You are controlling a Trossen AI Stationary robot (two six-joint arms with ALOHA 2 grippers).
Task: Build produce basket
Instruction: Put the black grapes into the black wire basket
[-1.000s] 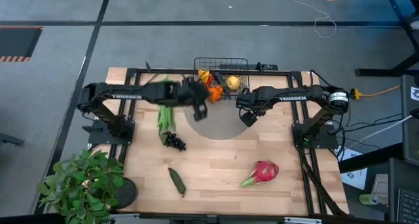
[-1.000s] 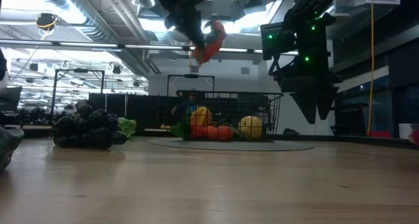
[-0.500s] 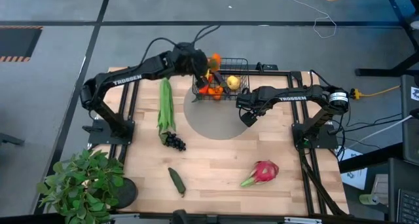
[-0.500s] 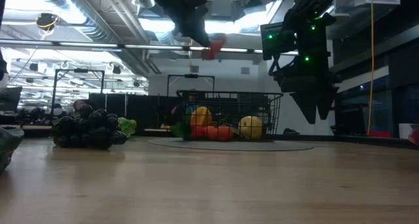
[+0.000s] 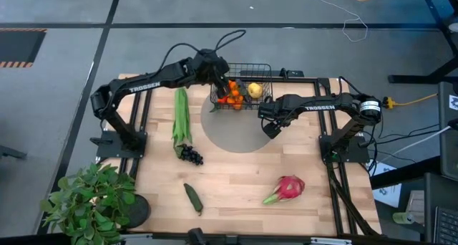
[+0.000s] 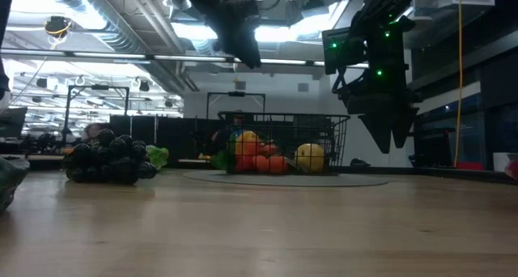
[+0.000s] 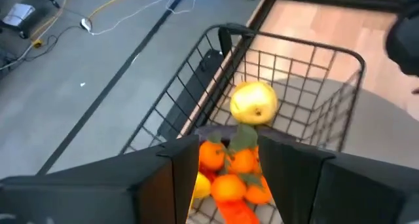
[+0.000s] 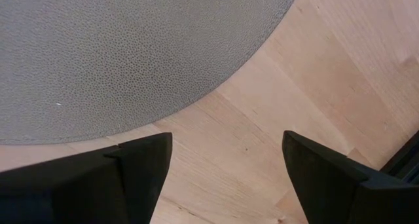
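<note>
Wire basket (image 5: 247, 67) sits at the table's (image 5: 236, 180) far edge with oranges (image 7: 229, 168) and a yellow fruit (image 7: 254, 102) inside. Left gripper (image 5: 222, 79) hangs over it, fingers apart, nothing held. Right gripper (image 5: 271, 127) is spread wide beside the grey mat (image 8: 118, 54).

basket (image 5: 247, 67): open at the top, but the left gripper (image 5: 223, 77) hangs over its left half, fingers apart
basket floor: crowded with oranges (image 7: 230, 165) and a yellow fruit (image 7: 254, 101)
grey mat (image 5: 240, 130): bare; the right gripper (image 5: 270, 127), fingers wide, hangs at its right edge
left side: corn (image 5: 181, 116) and grapes (image 5: 190, 155) in a row
front: cucumber (image 5: 194, 198), dragon fruit (image 5: 286, 188), bare wood between
front-left corner: potted plant (image 5: 89, 200)
</note>
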